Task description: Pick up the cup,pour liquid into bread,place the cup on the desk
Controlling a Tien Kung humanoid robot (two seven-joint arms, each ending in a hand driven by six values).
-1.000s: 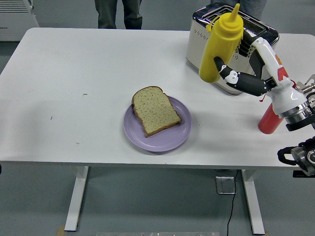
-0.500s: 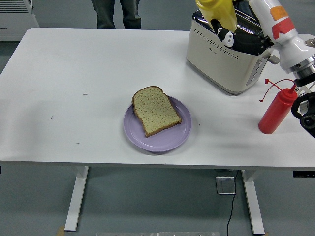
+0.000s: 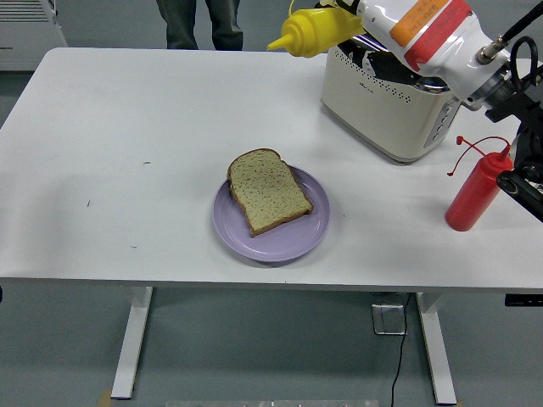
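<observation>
The "cup" is a yellow squeeze bottle (image 3: 312,32). It hangs in the air at the top of the head view, tipped on its side with the nozzle pointing left, beyond and to the right of the bread. My right hand (image 3: 358,27) is shut on its body, and the white forearm hides most of the fingers. A slice of brown bread (image 3: 267,191) lies on a purple plate (image 3: 288,243) at the table's middle front, well below the nozzle. No liquid shows on the bread. The left arm is out of view.
A cream toaster (image 3: 382,106) stands at the back right, under my forearm. A red squeeze bottle (image 3: 473,195) stands upright near the right edge. A person's legs (image 3: 199,21) show beyond the table's far edge. The white table (image 3: 127,127) spreads bare to the left.
My right arm has lifted the yellow bottle from in front of the toaster up and to the left. It has tipped from upright to lying sideways, nozzle to the left.
</observation>
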